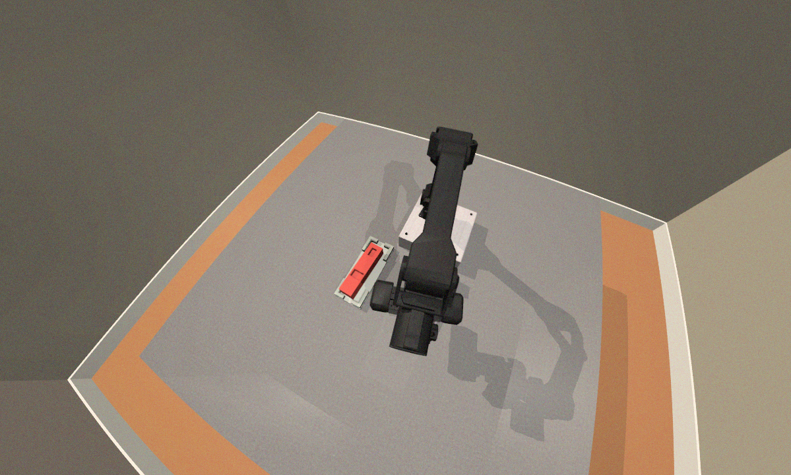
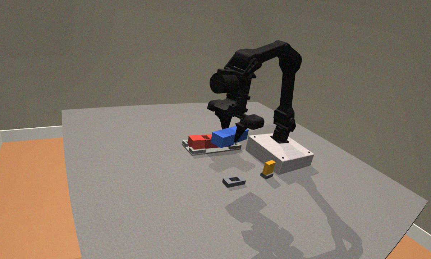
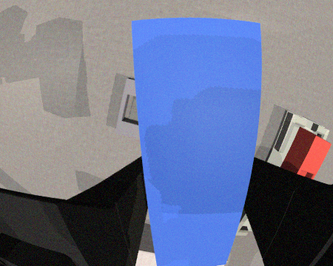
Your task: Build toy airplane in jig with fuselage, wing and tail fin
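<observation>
The red fuselage lies in the pale cradle, its two top sockets facing up and empty in the top view. My gripper is shut on the blue wing and holds it in the air. In the exterior view the wing overlaps the fuselage's right part; the top view shows it to the side, under the arm, where the wing is hidden. The wing's tab is not visible. The yellow tail fin stands upright in a small dark holder.
An empty grey frame-shaped holder lies on the table, left of the tail fin in the exterior view. The arm's white base block stands close to the cradle's right end in the exterior view.
</observation>
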You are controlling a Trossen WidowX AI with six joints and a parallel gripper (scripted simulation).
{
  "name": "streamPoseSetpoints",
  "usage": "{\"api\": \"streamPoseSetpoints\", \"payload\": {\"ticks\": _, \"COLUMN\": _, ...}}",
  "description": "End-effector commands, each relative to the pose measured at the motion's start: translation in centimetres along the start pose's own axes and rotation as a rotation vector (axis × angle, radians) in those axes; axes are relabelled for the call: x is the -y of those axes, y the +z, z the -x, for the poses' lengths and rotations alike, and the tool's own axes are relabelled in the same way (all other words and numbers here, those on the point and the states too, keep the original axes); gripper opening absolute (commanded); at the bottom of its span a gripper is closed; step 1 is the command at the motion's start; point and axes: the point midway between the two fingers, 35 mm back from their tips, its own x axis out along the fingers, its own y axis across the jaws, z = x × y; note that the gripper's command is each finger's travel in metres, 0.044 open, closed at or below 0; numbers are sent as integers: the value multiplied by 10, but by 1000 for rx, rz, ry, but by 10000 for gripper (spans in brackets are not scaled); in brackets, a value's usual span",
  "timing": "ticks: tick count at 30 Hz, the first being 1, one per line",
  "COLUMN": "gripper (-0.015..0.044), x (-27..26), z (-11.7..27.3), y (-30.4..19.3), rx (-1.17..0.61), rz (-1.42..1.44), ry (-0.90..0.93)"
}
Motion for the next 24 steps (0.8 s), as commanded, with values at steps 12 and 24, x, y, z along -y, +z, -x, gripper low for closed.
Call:
{"api": "streamPoseSetpoints", "payload": {"ticks": 12, "gripper": 0, "x": 47, "z": -9, "y": -11, "rx": -3, "rz": 273, "ry": -7}}
{"api": "streamPoseSetpoints", "payload": {"ticks": 24, "gripper": 0, "x": 84, "z": -15, "y": -25, "rx": -6, "rz": 494, "ry": -12}}
